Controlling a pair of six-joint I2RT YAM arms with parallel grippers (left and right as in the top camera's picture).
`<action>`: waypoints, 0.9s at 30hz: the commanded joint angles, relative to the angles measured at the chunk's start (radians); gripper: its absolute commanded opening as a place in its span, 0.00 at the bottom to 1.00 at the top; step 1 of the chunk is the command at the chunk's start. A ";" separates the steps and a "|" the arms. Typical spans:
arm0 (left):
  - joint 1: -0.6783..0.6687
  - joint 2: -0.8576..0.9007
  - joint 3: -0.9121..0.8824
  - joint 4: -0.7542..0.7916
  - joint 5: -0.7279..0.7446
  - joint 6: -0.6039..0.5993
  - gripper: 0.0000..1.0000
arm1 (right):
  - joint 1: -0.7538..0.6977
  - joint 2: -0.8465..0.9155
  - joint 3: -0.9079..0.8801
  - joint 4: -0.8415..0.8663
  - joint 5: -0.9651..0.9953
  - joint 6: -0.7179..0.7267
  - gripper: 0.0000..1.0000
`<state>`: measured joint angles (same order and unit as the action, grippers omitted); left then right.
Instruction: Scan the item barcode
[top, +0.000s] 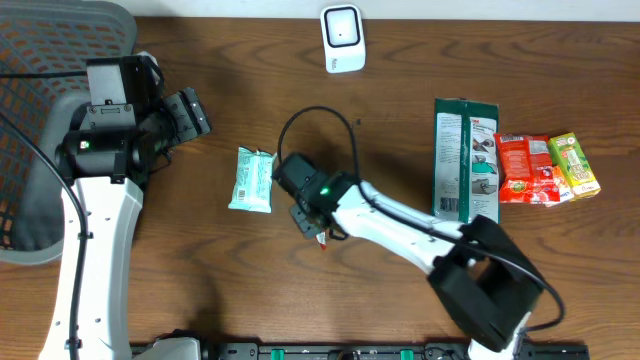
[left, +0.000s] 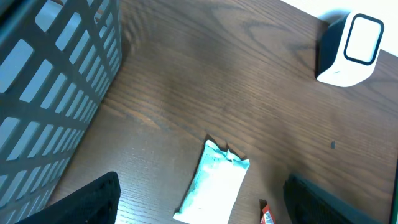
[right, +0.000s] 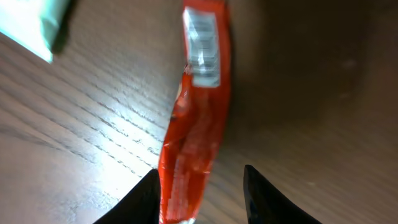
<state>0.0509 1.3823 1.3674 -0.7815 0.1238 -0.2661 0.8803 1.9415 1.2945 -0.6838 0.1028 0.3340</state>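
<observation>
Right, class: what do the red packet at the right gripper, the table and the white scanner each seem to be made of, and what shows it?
The red packet: probably thin plastic film, glossy; it creases and catches light.
The table: wood or wood-look laminate, satin; grain lines run across it.
The white scanner: hard moulded plastic, smooth; rounded corners and even surface.

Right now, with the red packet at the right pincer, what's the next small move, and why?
Probably close the right pincer on the red packet. The right pincer is still partly open around the packet, with its pale striped label, likely the barcode, at the far end. In the overhead view the scanner stands well away from it.
</observation>
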 joint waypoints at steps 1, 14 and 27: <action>0.005 0.004 0.011 0.000 -0.013 -0.002 0.85 | 0.022 0.034 -0.006 -0.001 0.019 0.036 0.37; 0.005 0.004 0.011 0.000 -0.013 -0.002 0.85 | 0.040 0.040 -0.008 -0.047 0.019 0.037 0.25; 0.005 0.004 0.011 0.000 -0.013 -0.002 0.85 | 0.004 0.006 0.006 -0.063 0.006 0.051 0.01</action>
<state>0.0509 1.3823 1.3674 -0.7811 0.1238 -0.2661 0.9081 1.9755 1.2926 -0.7361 0.1116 0.3763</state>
